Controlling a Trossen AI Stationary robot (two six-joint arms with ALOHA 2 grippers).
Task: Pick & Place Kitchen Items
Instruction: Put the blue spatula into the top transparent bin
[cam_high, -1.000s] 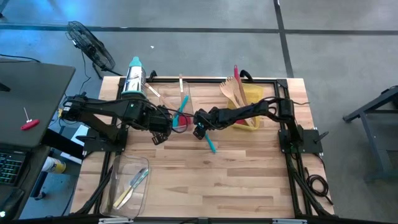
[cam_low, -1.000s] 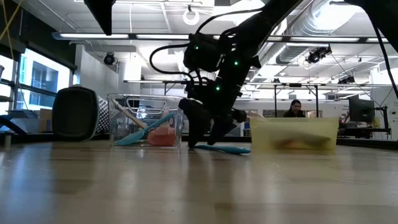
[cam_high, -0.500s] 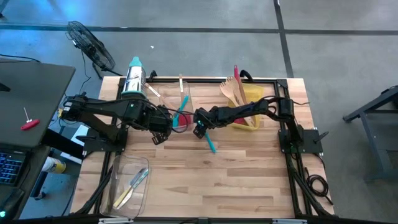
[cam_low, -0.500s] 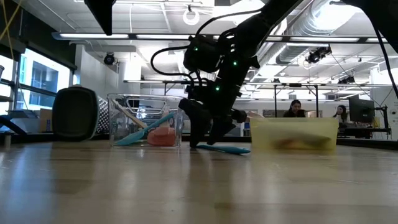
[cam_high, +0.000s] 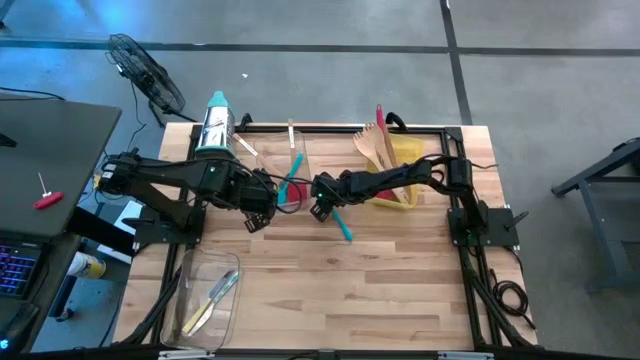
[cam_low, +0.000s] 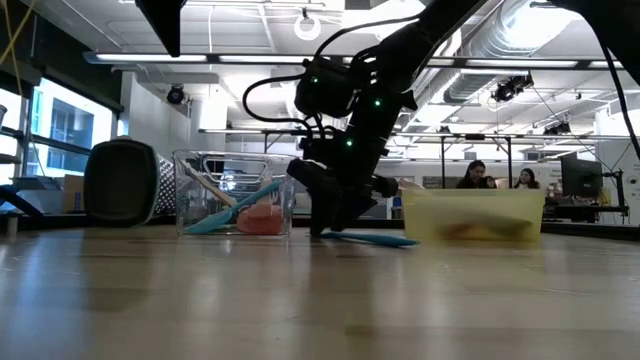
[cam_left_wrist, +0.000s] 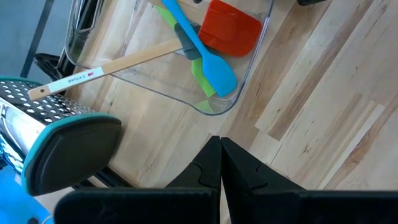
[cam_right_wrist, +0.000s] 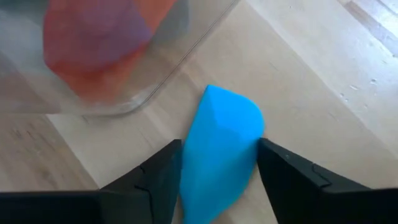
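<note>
Closing in now: the right gripper (cam_right_wrist: 217, 171) has narrowed onto the blue spatula (cam_high: 341, 224) at mid-frame, nudging it slightly, so pickup looks imminent. Left gripper (cam_left_wrist: 221, 163) waits clenched, empty.

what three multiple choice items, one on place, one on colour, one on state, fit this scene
1. Where does the grater stand?
A. at the table's far left corner
B. in the yellow bin
C. at the near right corner

2. What colour is the spatula blade between the right gripper's fingers?
A. red
B. blue
C. grey

3. How are the left gripper's fingers?
A. spread wide
B. pressed shut, holding nothing
C. clamped on a wooden spoon

Answers:
1 A: the high view shows it beside the clear bin at that corner.
2 B: the right wrist view shows a blue blade.
3 B: the left wrist view shows the fingers meeting with nothing between.
</note>
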